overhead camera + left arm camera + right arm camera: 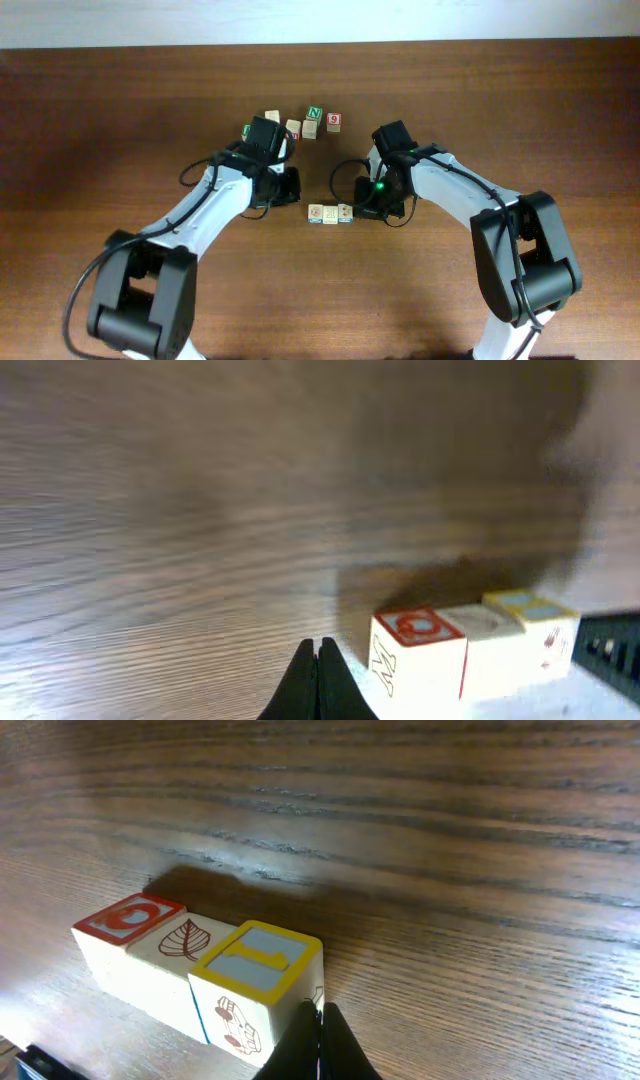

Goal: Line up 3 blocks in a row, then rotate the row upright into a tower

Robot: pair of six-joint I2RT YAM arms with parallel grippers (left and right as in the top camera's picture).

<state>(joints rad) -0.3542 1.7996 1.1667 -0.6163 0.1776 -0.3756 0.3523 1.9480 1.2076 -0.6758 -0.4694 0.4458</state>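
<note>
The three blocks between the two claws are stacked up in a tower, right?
No, not a tower. The three blocks lie side by side in a row on the table, between the left claw and right claw. The right wrist view shows it.

I work over a dark brown desk [110, 110], its fine wood grain running along its length. Beyond the desk's far edge lies a pale band [320, 18]; wall or floor, I cannot tell. Soft light glints off the desk's grain.
</note>
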